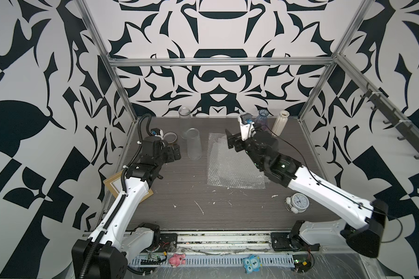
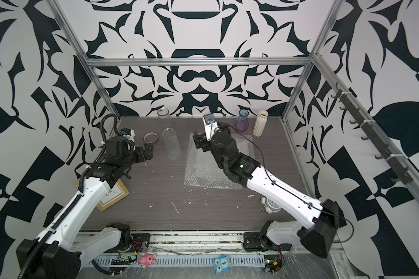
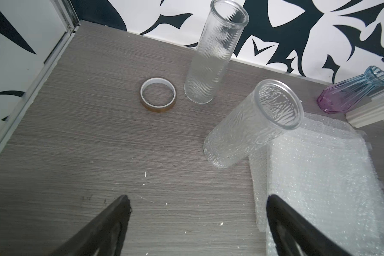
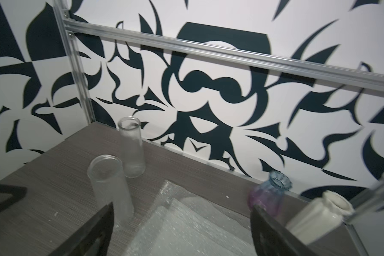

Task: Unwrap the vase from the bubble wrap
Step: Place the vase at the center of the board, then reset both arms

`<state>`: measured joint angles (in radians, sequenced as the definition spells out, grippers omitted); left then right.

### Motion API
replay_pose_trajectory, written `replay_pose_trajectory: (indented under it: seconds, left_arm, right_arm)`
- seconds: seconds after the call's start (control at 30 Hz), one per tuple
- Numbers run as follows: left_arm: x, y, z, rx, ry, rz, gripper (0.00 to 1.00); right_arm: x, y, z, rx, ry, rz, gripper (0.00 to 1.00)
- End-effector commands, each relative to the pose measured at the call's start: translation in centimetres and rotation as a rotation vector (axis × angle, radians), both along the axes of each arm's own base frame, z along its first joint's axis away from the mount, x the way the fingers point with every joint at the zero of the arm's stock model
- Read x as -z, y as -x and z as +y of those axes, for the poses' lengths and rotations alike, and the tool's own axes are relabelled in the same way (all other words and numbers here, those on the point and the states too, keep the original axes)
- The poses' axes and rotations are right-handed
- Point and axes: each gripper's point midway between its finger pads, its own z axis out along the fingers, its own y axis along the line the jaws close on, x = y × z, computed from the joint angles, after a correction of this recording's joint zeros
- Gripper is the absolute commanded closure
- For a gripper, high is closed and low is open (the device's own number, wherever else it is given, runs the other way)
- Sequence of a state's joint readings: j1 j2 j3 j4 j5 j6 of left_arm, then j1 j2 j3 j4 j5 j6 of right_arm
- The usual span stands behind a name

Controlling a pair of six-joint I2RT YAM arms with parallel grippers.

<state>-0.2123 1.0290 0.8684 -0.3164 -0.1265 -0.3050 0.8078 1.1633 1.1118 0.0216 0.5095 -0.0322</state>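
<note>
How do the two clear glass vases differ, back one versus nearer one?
The back vase has fine vertical ribs; the nearer vase has a rippled surface. The nearer vase stands beside the bubble wrap; the back vase stands by the wall. Both are clear upright cylinders.
</note>
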Motion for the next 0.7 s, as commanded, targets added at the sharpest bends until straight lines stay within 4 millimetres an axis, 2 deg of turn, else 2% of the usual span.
replay_pose_trajectory:
  seconds: [0.0, 0.13, 0.27, 0.4, 0.67]
  left_arm:
    - [-1.6, 0.1, 0.8, -0.022, -0.027, -0.144, 0.01]
    - [-0.1, 1.0, 1.3, -0.008, -0.082, -0.224, 0.01]
    - [2.2, 0.9, 2.3, -0.053, -0.116, -0.229, 0.01]
    - [5.1, 0.4, 2.7, -0.068, -0.151, -0.208, 0.01]
    - [8.9, -0.9, 3.0, -0.035, -0.197, -0.176, 0.01]
  right_arm:
    - [-1.0, 2.6, -6.5, 0.124, -0.035, -0.081, 0.03]
    - [1.7, 5.1, -12.5, 0.232, -0.02, -0.098, 0.03]
    - [5.8, 5.7, -16.3, 0.318, 0.002, -0.078, 0.03]
    - [9.5, 4.8, -18.3, 0.379, -0.034, -0.022, 0.03]
    - [17.5, 1.3, -20.8, 0.458, -0.044, 0.098, 0.03]
